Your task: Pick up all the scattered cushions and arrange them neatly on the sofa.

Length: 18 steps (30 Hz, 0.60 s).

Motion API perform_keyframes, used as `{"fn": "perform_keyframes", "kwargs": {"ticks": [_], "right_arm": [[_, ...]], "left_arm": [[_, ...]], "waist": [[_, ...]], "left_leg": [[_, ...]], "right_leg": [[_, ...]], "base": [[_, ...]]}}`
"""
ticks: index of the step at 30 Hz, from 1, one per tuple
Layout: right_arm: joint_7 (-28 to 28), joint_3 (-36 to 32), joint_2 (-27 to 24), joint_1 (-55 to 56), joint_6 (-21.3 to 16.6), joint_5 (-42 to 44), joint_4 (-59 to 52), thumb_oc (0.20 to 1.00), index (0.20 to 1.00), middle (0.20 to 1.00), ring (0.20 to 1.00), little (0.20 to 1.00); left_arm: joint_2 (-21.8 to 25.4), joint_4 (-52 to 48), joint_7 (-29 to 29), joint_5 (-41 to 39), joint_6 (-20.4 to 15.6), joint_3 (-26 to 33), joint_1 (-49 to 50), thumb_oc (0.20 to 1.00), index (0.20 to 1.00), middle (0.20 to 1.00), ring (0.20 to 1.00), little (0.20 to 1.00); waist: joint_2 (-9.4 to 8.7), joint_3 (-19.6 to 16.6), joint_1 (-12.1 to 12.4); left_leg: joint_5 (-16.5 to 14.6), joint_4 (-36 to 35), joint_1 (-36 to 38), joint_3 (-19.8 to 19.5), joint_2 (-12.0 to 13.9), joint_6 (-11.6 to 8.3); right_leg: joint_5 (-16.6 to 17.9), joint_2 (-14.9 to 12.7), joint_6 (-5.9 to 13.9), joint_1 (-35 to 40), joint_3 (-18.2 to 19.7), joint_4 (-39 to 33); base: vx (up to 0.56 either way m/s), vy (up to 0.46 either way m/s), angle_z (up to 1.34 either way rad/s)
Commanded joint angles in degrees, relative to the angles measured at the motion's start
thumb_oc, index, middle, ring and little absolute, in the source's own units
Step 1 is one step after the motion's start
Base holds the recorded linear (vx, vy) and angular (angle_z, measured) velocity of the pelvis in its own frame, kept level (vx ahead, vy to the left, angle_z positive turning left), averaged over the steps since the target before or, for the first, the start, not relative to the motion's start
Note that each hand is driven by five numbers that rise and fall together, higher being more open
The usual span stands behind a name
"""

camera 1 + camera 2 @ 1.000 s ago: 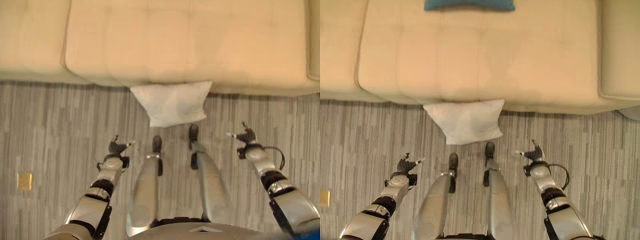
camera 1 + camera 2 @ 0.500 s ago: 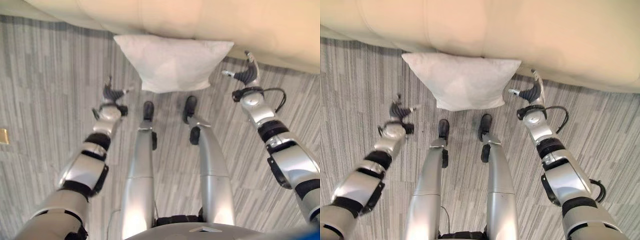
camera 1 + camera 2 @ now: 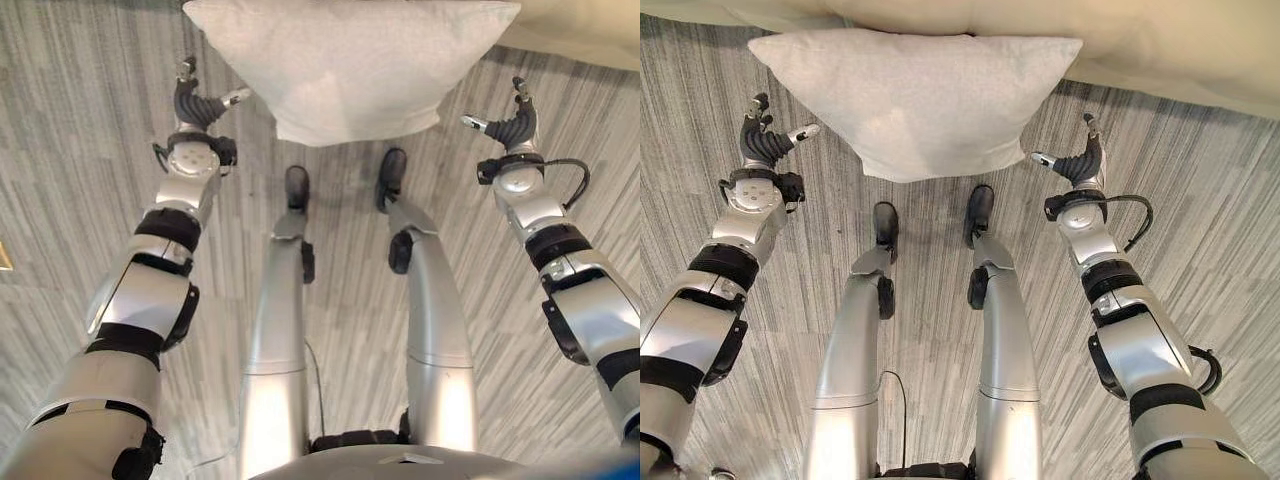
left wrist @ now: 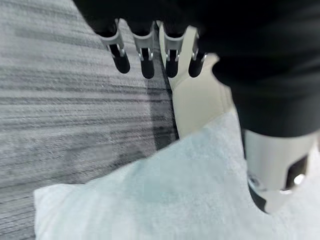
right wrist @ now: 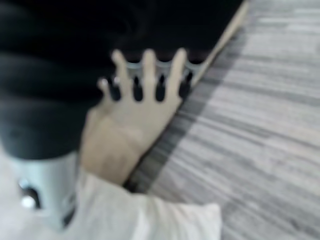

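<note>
White cushion [image 3: 910, 100] lies on the grey striped floor [image 3: 1200, 200], its far edge against the base of the beige sofa [image 3: 1180, 50], just ahead of the robot and roughly centred between the two arms.

Left hand [image 3: 196, 103] sits just beside the cushion's left corner; right hand [image 3: 1077, 163] just beside the right corner. Neither touches the fabric in the head views. Both hands are unclenched: fingers fully spread and extended, thumbs spread toward the cushion, nothing held. Left wrist view confirms it: fingers [image 4: 147, 62] extended over floor, thumb above the cushion's surface with a gap. Right wrist view shows the same pose, cushion corner [image 5: 165, 220] below the thumb.

Step in hand, as judged: two-handed pinch or squeeze at opposite sides, then lift onto the seat.

To do it well:
- Bring both hands inward together so the cushion doesn't slide sideways or pivot.
- Get fingers under the side edges with thumbs on top; corners alone are floppy and likely to slip.
- Soft filling will compress, so close well past first contact before lifting.
- Lift it clear of the sofa front before moving forward, otherwise the far edge may catch on the base.
- Keep hands level; a tilt would probably let it sag out of one side.
</note>
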Motion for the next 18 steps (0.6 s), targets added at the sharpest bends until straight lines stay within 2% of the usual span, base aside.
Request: {"fn": "perform_keyframes", "kwargs": {"ticks": [1, 9, 18], "right_arm": [[-1.13, 2.75, -0.88, 3.22, -1.98, 1.72, -1.85, 1.000, 1.000, 1.000, 1.000, 1.000], [-1.07, 3.98, -1.90, 0.80, -2.67, 1.94, -4.19, 1.000, 1.000, 1.000, 1.000, 1.000], [-0.32, 6.09, 0.02, -1.30, -3.66, 1.94, -6.44, 1.000, 1.000, 1.000, 1.000, 1.000]], "left_arm": [[1.08, 0.70, -1.65, -2.85, -1.99, 1.89, 5.47, 1.000, 1.000, 1.000, 1.000, 1.000], [2.53, 0.29, -3.16, -2.59, -2.02, -0.51, 1.93, 1.000, 1.000, 1.000, 1.000, 1.000], [1.75, -1.03, -3.03, -1.42, -2.26, -2.58, -0.34, 1.000, 1.000, 1.000, 1.000, 1.000]], "waist": [[1.83, -6.57, -1.82], [1.86, -7.17, -2.58], [2.33, -8.06, -2.55]], "left_leg": [[-1.84, -0.65, -1.56, -0.78, -1.77, 1.85], [-1.68, 1.34, -6.51, -0.50, -1.67, 1.77], [-0.98, 2.21, -9.92, -0.95, -1.56, 1.50]], "right_leg": [[-6.23, 0.54, 5.78, 0.68, 1.56, 4.81], [-5.85, 0.71, 5.76, -3.92, 1.64, 6.12], [-5.36, 1.19, 5.60, -7.18, 1.52, 7.11]], "base": [[0.03, 0.014, -0.07], [0.01, -0.001, -0.02], [0.01, -0.010, -0.03]]}}
